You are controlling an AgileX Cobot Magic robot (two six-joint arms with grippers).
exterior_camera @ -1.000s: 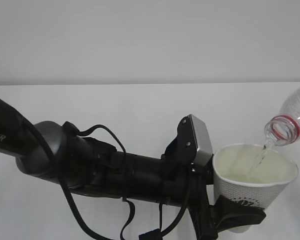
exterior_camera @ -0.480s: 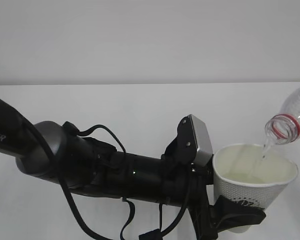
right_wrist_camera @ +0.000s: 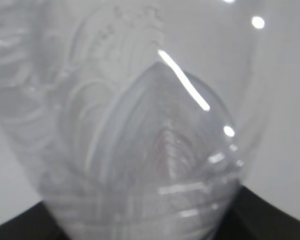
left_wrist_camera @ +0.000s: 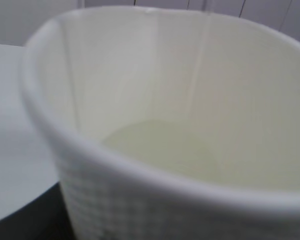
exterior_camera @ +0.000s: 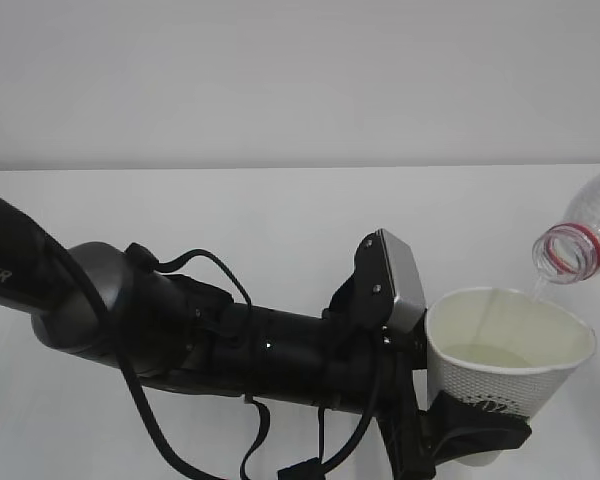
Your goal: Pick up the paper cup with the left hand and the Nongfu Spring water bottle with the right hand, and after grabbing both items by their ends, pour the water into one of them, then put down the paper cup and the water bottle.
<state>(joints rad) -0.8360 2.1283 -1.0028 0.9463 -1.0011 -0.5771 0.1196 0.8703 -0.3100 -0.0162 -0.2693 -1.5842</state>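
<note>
One paper cup is clamped low on its wall by the left hand and held upright above the table. Both the left wrist view and the exterior high view show the water pooled inside. One Nongfu Spring water bottle, tilted mouth-down over the rim, is seen. The right hand's grip cannot be told. "PER" is read on the arm.

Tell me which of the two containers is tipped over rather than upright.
The clear water bottle with the red neck ring: it is tilted, mouth down over the rim. The white paper cup stands upright in the left gripper.
</note>
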